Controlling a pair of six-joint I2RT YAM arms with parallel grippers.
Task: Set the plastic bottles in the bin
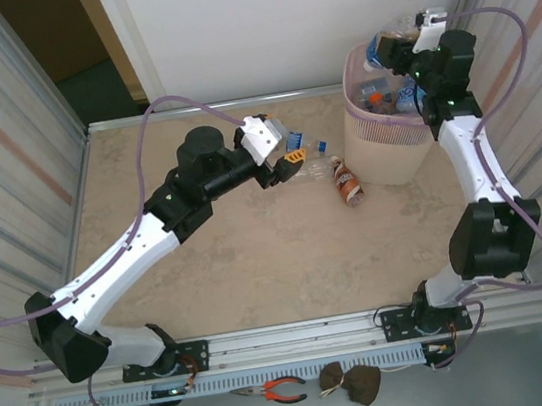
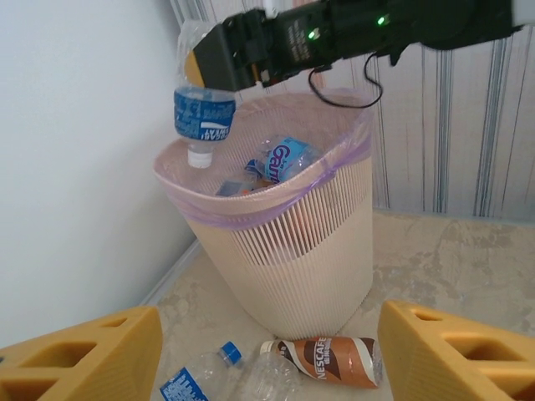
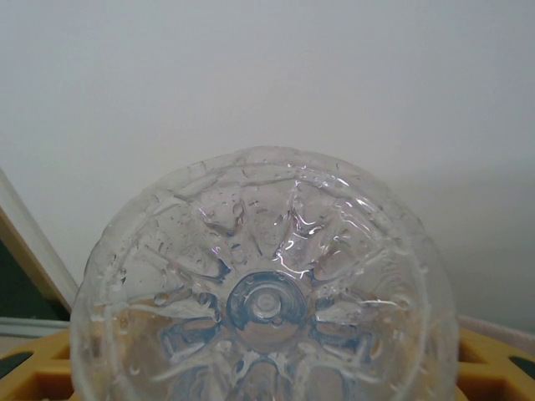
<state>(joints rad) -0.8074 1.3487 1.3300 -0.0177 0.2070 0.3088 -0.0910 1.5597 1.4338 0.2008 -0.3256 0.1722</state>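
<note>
- Left gripper [image 1: 290, 156] hovers with jaws wide and empty over a clear blue-capped bottle [image 2: 199, 383] lying on the counter [image 1: 219, 261].
- Brown bottle [image 2: 328, 359] lies just beside the bin [image 2: 292, 276], at its seven o'clock.
- Right gripper [image 2: 201, 63] clamps a blue-labelled bottle [image 2: 203, 113], cap down, above the bin's twelve o'clock rim.

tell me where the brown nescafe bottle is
In the left wrist view, the brown Nescafe plastic bottle lies on its side at the foot of the pale pink slatted bin, beside a clear blue-capped bottle.
</note>
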